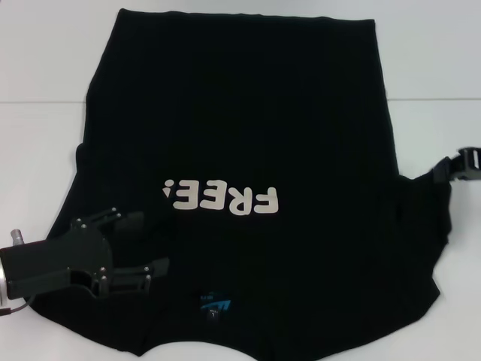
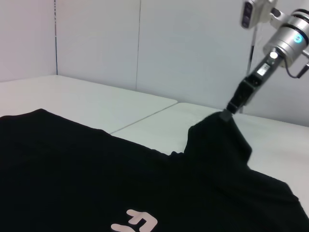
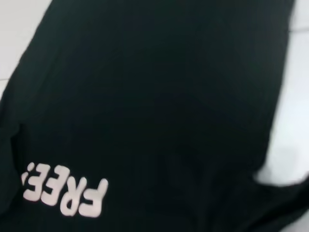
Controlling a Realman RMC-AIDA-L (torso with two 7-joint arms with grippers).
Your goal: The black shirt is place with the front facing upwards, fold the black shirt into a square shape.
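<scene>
**benchwatcher:** So the black shirt point(image 1: 248, 150) lies spread front-up on the white bench point(image 1: 45, 68), "FREE!" lettering point(image 1: 223, 198) upside down to the robot, blue neck label point(image 1: 215, 304) at the near edge. Right pincer point(image 1: 467, 161) has a pinch of the right sleeve and holds it up in a little peak, which shows best in the left wrist view. Left pincer point(image 1: 139, 244) sits over the left shoulder area, fingers apart, nothing in them that anyone can see.

**foldfan22:** Looks like the sleeve-fold step. The robot's best bet is carrying that sleeve inward low and steady, so the body panel doesn't drag along. Left one could pin the cloth or take its own sleeve. Release only once the sleeve lies flat, or the square comes out lumpy.
</scene>
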